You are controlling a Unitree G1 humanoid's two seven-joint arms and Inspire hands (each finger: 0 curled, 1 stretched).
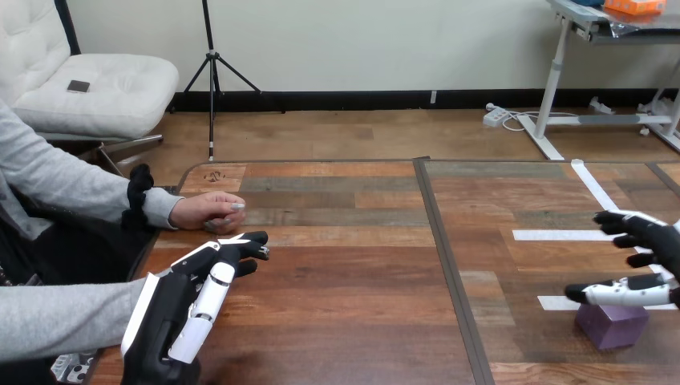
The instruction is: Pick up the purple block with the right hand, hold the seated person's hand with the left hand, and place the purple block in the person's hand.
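The small purple cube block (611, 326) sits near the wooden desk's (345, 265) right edge, under the spread right robot hand (656, 245) (partly cut off). Its thumb may touch the top, and a shallow grasp could tip the block. The left robot hand (188, 309), fingers loosely extended, stops short of the person's hand (208, 212), whose palm is hidden.

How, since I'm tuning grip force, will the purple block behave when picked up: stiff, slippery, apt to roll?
Probably rigid: the purple block shows crisp, straight edges. It is unlikely to roll or tip, as it sits flat and squat on the table. Its faces look smooth, so fingers of the right hand might slip. Weight cannot be judged.
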